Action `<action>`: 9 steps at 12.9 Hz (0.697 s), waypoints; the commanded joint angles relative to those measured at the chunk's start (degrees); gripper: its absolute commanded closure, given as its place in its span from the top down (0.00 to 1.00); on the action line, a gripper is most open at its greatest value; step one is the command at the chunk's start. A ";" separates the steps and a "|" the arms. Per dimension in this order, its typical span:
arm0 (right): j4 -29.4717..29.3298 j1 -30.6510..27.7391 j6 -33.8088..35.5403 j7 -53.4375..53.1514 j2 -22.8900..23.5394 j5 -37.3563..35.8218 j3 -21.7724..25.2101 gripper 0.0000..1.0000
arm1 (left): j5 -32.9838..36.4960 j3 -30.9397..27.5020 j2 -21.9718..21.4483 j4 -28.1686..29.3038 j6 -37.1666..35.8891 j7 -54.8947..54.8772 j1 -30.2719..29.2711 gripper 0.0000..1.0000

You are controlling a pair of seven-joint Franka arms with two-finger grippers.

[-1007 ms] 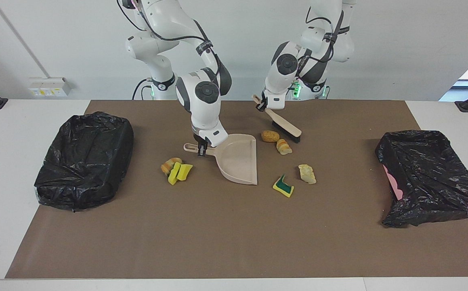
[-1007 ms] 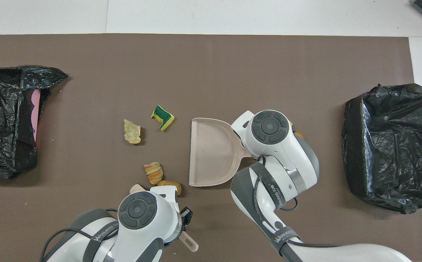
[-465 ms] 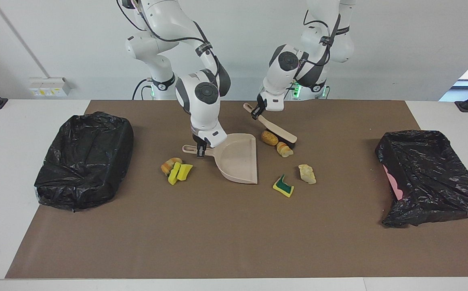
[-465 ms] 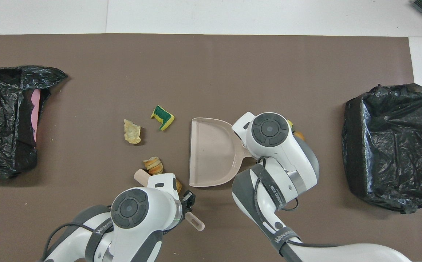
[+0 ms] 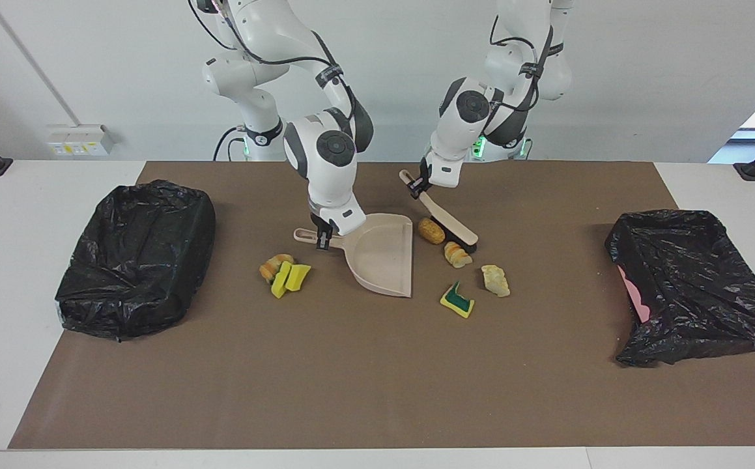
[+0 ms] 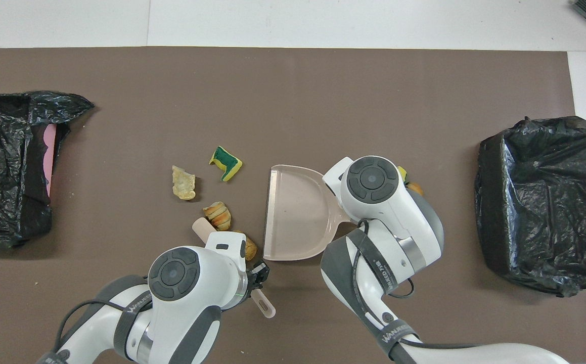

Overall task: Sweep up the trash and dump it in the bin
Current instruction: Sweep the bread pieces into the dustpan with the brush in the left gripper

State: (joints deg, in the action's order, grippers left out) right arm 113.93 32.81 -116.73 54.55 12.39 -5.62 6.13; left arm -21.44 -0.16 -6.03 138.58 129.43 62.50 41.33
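Observation:
My right gripper point(image 5: 323, 238) is shut on the handle of the beige dustpan point(image 5: 382, 257), whose mouth faces the left arm's end; it also shows in the overhead view point(image 6: 295, 212). My left gripper point(image 5: 418, 185) is shut on the beige brush point(image 5: 453, 227), bristles down on the mat. A tan lump point(image 5: 430, 230) and an orange-cream lump point(image 5: 457, 254) lie against the brush, beside the pan's mouth. A cream lump point(image 5: 496, 280) and a yellow-and-green sponge piece point(image 5: 457, 300) lie farther from the robots. Yellow sponge wedges point(image 5: 288, 275) lie by the pan's handle.
A black-bagged bin point(image 5: 136, 257) stands at the right arm's end of the brown mat. Another black-bagged bin point(image 5: 696, 286) with a pink side showing stands at the left arm's end. The wide strip of mat farthest from the robots point(image 6: 293, 101) is bare.
My left gripper has swung the brush away from the robots, pushing the tan and orange-cream lumps closer to the dustpan's mouth. The dustpan has shifted slightly.

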 commanded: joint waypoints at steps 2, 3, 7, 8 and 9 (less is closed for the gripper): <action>0.07 -0.03 2.82 -4.00 -1.32 -2.46 -0.15 0.00 | -0.62 0.07 0.41 -0.94 -1.72 -6.42 -1.34 0.00; 0.33 0.15 3.26 -4.97 -1.67 -3.08 -0.24 0.00 | -0.62 0.24 0.41 -0.94 -1.64 -6.95 -1.34 0.00; 1.99 1.99 1.86 -10.16 -2.81 -5.63 -0.33 0.00 | -0.53 0.25 0.50 -1.03 -0.85 -11.26 -0.72 0.00; 2.52 1.99 1.60 -10.25 -3.16 -7.20 -0.33 0.00 | -0.53 0.42 0.58 -1.21 -0.41 -11.70 -0.46 0.00; 2.88 1.99 1.25 -10.25 -3.25 -7.48 -0.33 0.00 | -0.53 0.68 0.67 -1.56 -0.14 -12.31 -0.37 0.00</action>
State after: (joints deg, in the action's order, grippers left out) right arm 114.37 35.05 -114.95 45.54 11.30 -10.85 5.99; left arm -21.44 0.16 -5.99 138.23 129.13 52.07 40.79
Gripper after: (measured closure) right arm 0.674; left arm 0.736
